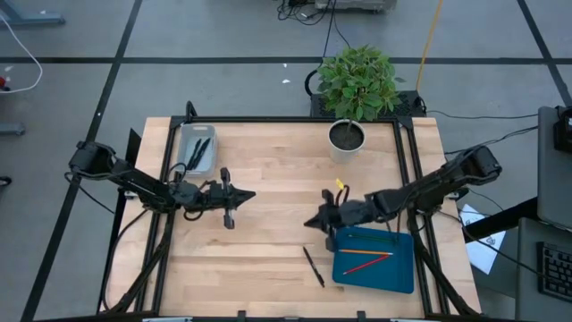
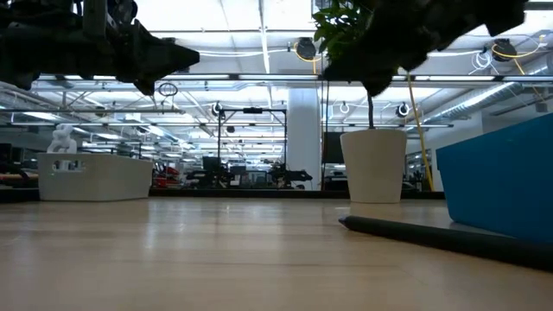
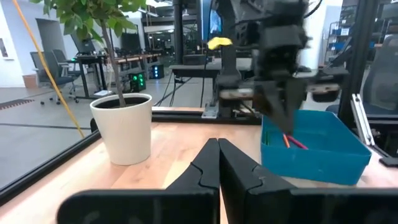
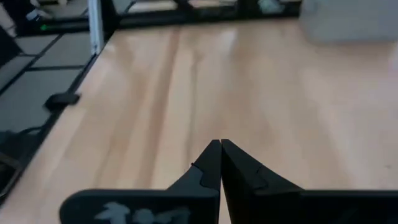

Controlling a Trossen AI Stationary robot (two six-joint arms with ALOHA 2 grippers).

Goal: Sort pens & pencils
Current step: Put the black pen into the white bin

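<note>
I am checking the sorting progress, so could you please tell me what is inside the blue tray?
The blue tray holds the pencils: green, orange and red sticks. The right pincer hides its upper left corner.

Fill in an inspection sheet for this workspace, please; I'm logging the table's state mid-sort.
Surface: wooden table, bare across the middle.
Job's things: dark pens in the grey tray at the far left; orange and red pencils in the blue tray at the near right; one black pen loose on the wood, left of the blue tray.
Clutter: potted plant at the far edge.
Grippers: left gripper shut, empty, above the table's left half; right gripper shut, empty, near the blue tray's far left corner.
Cables: several on the floor beyond the table.
Surroundings: tiled floor, desks and equipment in the room behind.
</note>
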